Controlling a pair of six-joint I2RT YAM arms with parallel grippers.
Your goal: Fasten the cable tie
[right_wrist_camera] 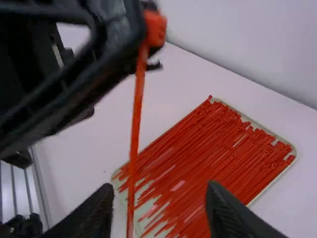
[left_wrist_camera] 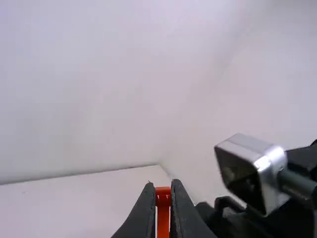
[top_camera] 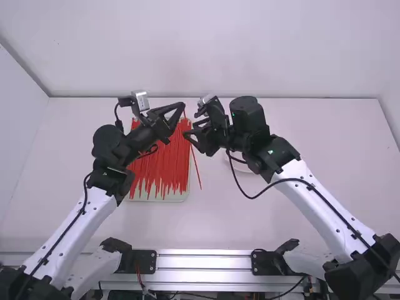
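Red cable tie [right_wrist_camera: 135, 124] pinched at head in left tool [left_wrist_camera: 162, 191]; right tool [right_wrist_camera: 159, 192] spread wide, strap hanging between.

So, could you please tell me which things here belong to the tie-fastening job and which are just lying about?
In the job:
- tie, hanging from the left pincer, which is shut on its head
- right pincer, open, close to the tie

Lying about:
- spare ties, heaped on the tray

High view above-behind, looking down; wrist views close, sharing cable tie [left_wrist_camera: 163, 214].
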